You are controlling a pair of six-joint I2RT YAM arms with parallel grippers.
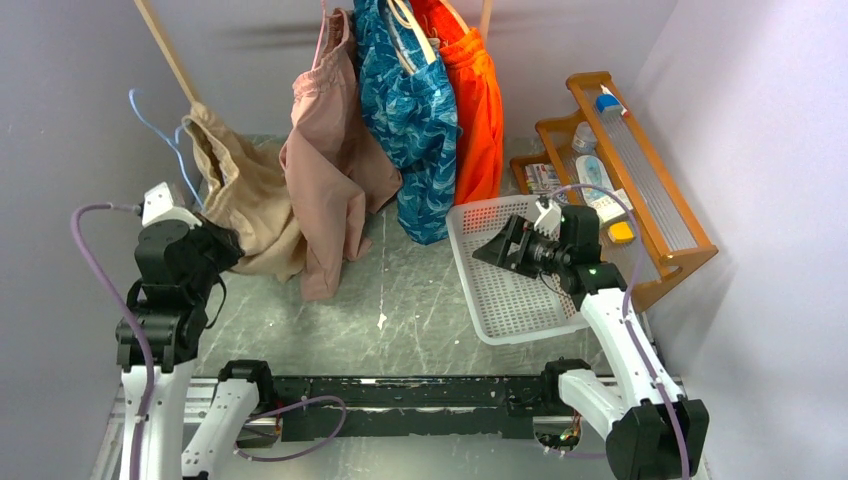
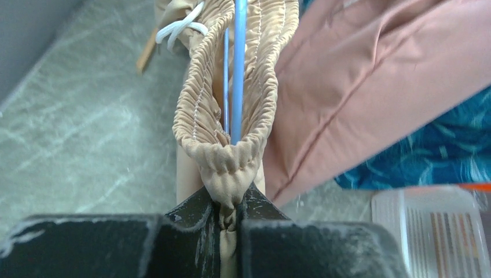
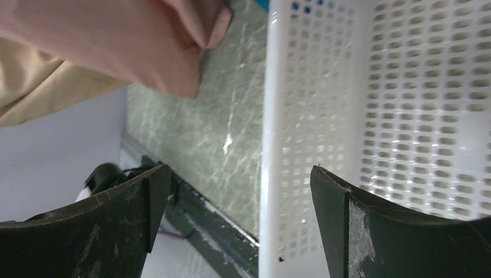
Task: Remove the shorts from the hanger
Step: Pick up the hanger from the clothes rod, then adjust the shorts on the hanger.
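Gathered tan fabric is bunching right at the lens, where my left hand (image 2: pixel 228 223) is pinching it, fingers pressed together on the elastic waistband of the tan shorts (image 2: pixel 226 116); the blue hanger (image 2: pixel 238 63) is running straight away from that pinch, inside the waistband's loop, so wire and waistband are lying along one line with my hand at the near end; the wire's near end is sitting just inside the fold I am holding; I am judging that the coming pull has to carry that fold out past the wire's end, along the line, not across it.

Over to the right, the pink shorts (image 2: pixel 370 87) are hanging just beside the tan pair, with the blue patterned shorts (image 1: pixel 415 120) and the orange shorts (image 1: pixel 478 110) beyond them, all off the bench (image 1: pixel 400 300); my right hand (image 3: pixel 240 197) is hovering spread wide at the rim of the white basket (image 3: pixel 405 116), gripping nothing, well apart from the tan pair with the pink pair between; the left arm is plainly the nearer one.
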